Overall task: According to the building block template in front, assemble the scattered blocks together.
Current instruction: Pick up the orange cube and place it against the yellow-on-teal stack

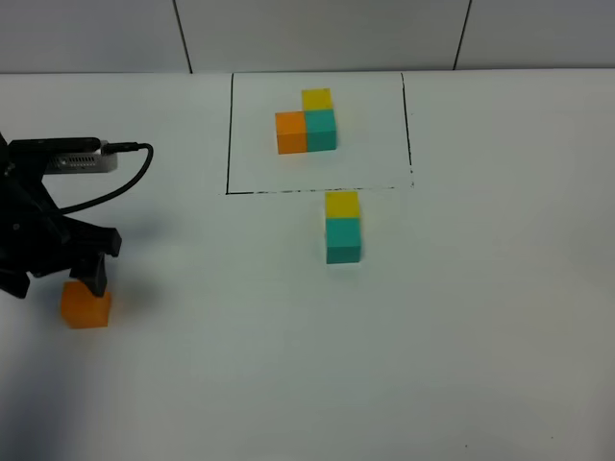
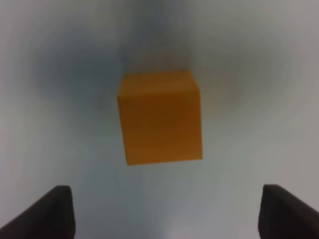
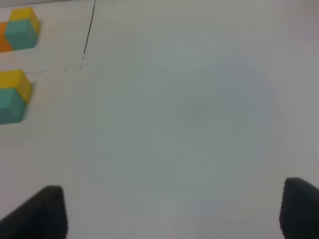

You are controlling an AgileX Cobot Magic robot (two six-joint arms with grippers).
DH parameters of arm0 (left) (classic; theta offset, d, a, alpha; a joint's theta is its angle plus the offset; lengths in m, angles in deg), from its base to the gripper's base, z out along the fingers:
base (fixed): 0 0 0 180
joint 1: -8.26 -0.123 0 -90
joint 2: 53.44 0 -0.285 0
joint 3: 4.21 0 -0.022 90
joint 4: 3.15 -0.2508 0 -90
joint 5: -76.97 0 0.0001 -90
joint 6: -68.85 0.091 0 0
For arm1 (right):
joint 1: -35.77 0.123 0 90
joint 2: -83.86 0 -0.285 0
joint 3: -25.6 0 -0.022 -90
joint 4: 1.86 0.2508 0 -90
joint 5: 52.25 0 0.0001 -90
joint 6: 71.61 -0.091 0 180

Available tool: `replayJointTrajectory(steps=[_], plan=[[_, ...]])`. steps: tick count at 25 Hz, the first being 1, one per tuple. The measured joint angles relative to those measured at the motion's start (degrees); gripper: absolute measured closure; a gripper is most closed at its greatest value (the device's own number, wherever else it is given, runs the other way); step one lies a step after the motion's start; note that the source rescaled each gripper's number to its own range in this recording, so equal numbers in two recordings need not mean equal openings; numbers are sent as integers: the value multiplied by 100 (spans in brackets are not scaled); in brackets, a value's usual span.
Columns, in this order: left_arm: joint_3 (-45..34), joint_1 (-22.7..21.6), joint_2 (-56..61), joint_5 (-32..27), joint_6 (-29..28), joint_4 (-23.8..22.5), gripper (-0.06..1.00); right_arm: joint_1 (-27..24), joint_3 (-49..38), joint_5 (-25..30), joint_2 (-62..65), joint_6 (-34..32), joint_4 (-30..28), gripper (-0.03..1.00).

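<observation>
The building block template [image 1: 370,144] is a black-lined rectangle at the back, framing an orange [image 1: 291,132], a teal [image 1: 321,130] and a yellow cube [image 1: 316,98] in an L. Of the scattered blocks, the yellow one [image 1: 342,204] and the teal one [image 1: 343,240] touch each other in a column just in front of the frame. The scattered orange block [image 1: 86,307] lies far left. My left gripper [image 1: 58,281] hovers over it, open; the block [image 2: 160,119] sits ahead of the spread fingertips [image 2: 50,214]. My right gripper [image 3: 172,214] is open and empty, over bare table.
The white table [image 1: 480,336] fills the view, with a tiled wall behind. The right wrist view shows the yellow [image 3: 15,82] and teal [image 3: 10,107] scattered blocks and a corner of the frame line [image 3: 87,35]. The right arm is outside the high view.
</observation>
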Motion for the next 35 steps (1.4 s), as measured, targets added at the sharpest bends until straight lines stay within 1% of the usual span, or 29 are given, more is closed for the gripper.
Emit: replayJointTrajectory(steps=[3, 5, 8, 13, 22, 29, 35], plan=[[-477, 0, -2, 396, 0, -30, -6, 0, 0, 0, 0, 0, 0, 22], [-654, 0, -2, 691, -4, -38, -6, 0, 0, 0, 0, 0, 0, 22], [-761, 0, -2, 990, -4, -43, -6, 0, 0, 0, 0, 0, 0, 22], [-767, 0, -8, 1277, -11, -135, -6, 0, 0, 0, 0, 0, 0, 22], [-851, 0, -50, 1705, -11, -148, -6, 0, 0, 0, 0, 0, 0, 22], [-876, 0, -274, 1871, -11, -148, -6, 0, 0, 0, 0, 0, 0, 22], [-876, 0, -455, 1877, -11, -148, -5, 0, 0, 0, 0, 0, 0, 22]])
